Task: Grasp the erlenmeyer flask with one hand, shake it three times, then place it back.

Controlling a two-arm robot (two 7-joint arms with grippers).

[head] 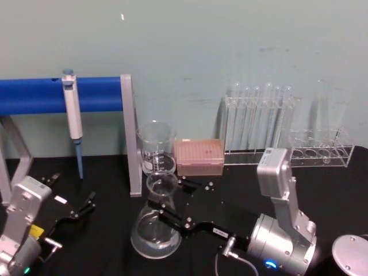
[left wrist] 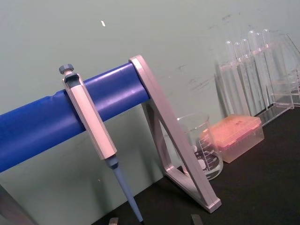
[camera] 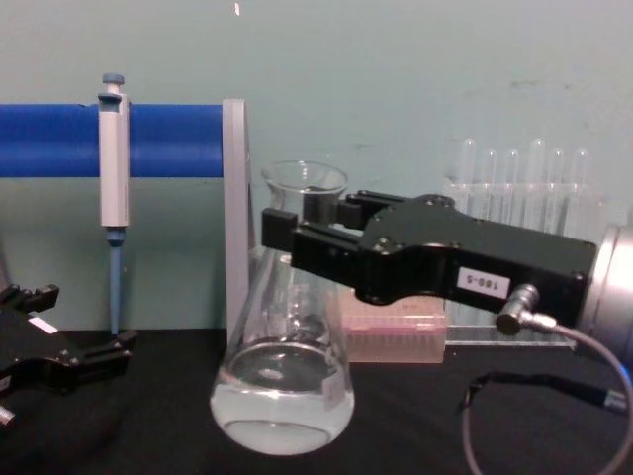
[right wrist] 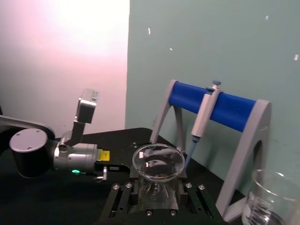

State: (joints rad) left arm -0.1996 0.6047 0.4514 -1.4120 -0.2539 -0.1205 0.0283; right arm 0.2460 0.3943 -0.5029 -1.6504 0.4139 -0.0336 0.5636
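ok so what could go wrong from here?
1. The right gripper holds the flask by its smooth glass neck. With liquid low in the base, it may slip when shaken.
2. The stand post and beaker are close, so a wide swing could hit them.
The left gripper sits parked at the left.

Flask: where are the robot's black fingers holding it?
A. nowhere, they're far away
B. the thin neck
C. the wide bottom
B: the right gripper is closed around the neck of the flask, just under the rim and well above the wide base.
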